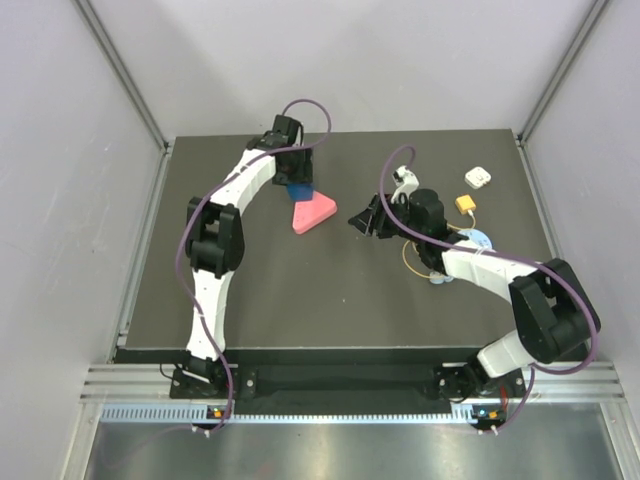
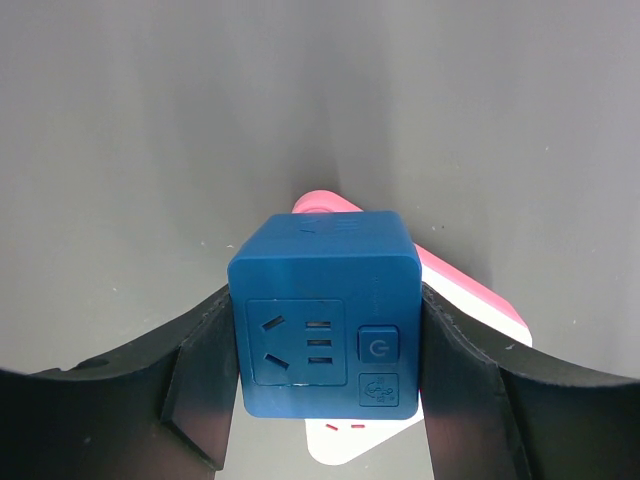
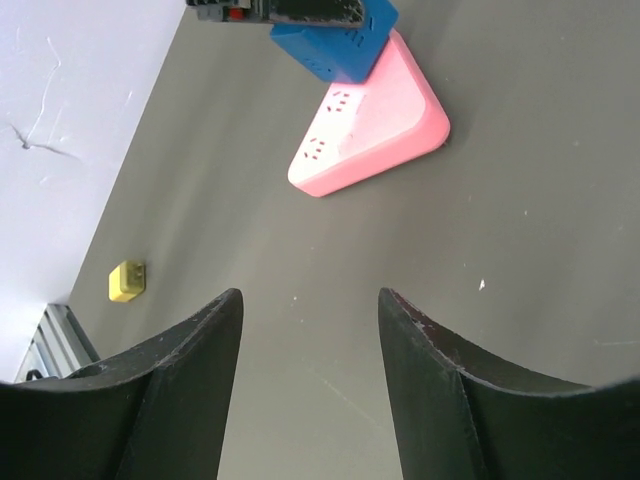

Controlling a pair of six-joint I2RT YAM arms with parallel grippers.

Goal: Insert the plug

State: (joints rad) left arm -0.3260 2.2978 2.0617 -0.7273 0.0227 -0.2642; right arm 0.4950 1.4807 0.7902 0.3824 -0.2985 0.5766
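Dark table point(image 1: 330, 300), plug point(image 1: 465, 204) far from spread right hand point(image 3: 310, 300), left hand point(image 2: 325, 305) pinching blue cube point(image 2: 330, 250)

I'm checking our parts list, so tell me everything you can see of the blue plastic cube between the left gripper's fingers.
The blue plastic cube looks matte with rounded edges. Its near face carries a five-slot socket, two slanted slots with three short straight ones beside them, a power button and a small logo square beneath. It is clamped on two sides by the left gripper, over a corner of the pink triangular socket block; whether it touches that block is unclear.
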